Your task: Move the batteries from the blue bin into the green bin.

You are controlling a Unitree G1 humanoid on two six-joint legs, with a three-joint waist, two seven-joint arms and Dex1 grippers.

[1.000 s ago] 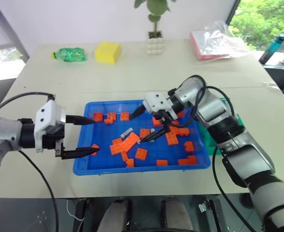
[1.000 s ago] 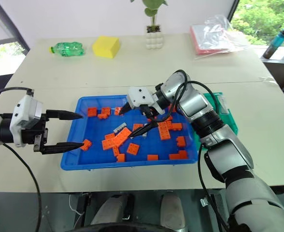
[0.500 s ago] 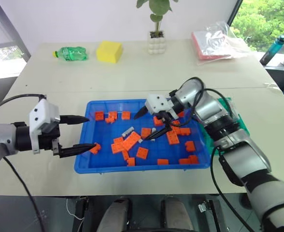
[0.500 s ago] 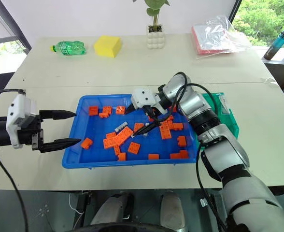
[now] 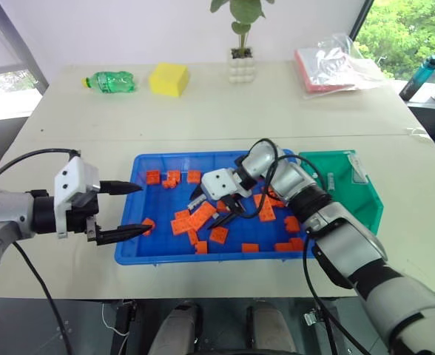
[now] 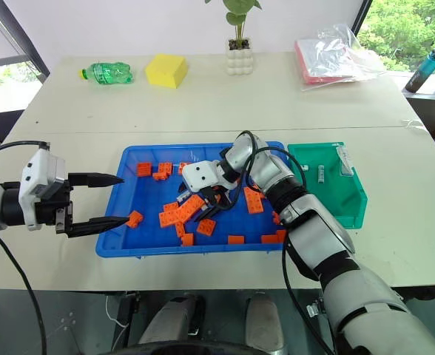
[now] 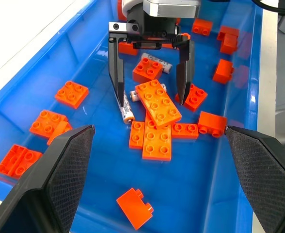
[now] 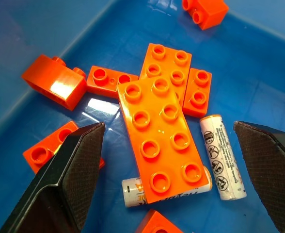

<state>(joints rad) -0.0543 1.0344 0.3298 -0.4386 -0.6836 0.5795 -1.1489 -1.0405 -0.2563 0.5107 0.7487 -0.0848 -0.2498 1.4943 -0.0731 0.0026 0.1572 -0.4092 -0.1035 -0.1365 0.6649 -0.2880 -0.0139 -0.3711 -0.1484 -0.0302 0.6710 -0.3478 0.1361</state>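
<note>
1. Pale bench [image 5: 225, 111] carries both bins.
2. Batteries [image 8: 220, 156] lie flat in the blue bin [image 5: 132, 248] among orange bricks [image 8: 162, 139] — one's long axis runs alongside the big brick, another sits half under it, crosswise.
3. Green bin [image 6: 354, 211] already holds at least one; more remain.
4. Right gripper [image 7: 150, 73] over them, fingers spread, empty.
5. Left gripper [image 5: 132, 209] at the blue bin's left rim — open, empty.
</note>
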